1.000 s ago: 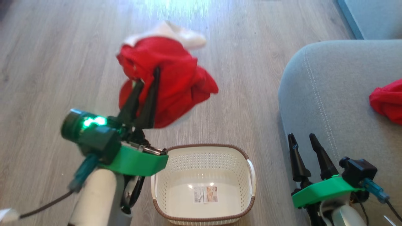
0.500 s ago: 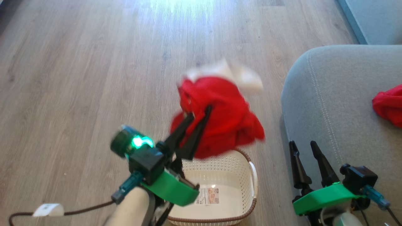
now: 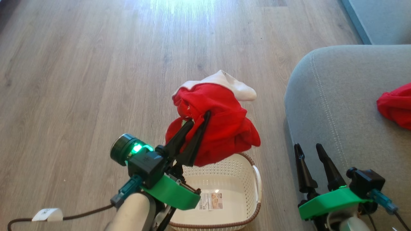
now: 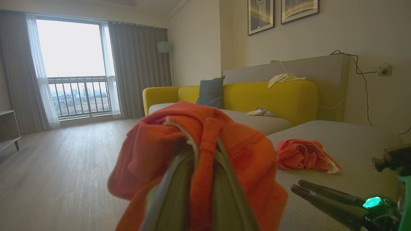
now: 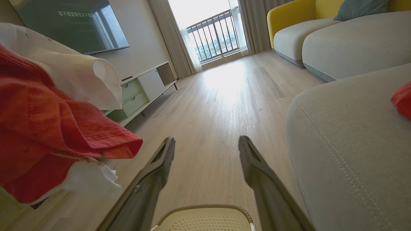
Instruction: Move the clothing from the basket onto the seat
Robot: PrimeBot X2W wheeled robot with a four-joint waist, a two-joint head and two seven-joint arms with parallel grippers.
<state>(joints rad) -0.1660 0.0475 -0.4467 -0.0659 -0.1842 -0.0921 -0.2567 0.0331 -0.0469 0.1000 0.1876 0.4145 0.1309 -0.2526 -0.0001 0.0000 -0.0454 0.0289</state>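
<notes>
My left gripper [image 3: 199,117] is shut on the clothing, a red garment with white panels [image 3: 221,128], which hangs bunched above the far rim of the basket [image 3: 224,166]. The cream basket has only a label inside. In the left wrist view the cloth [image 4: 199,144] drapes over my fingers. A second red garment [image 3: 395,104] lies on the grey seat [image 3: 337,96] to the right, and shows too in the left wrist view [image 4: 301,155]. My right gripper [image 3: 307,147] stands open at the seat's near corner, nothing between its fingers [image 5: 160,166].
Wood floor [image 3: 96,64] stretches ahead and left. A dark cable with a white tag [image 3: 48,214] lies at the lower left. Another grey cushion [image 3: 379,19] sits at the far right. A TV cabinet [image 5: 144,86] and a yellow sofa [image 4: 273,96] stand farther off.
My left gripper has carried the red and white garment rightward and nearer, from over the floor to above the basket's far rim. The right gripper has stayed put.
</notes>
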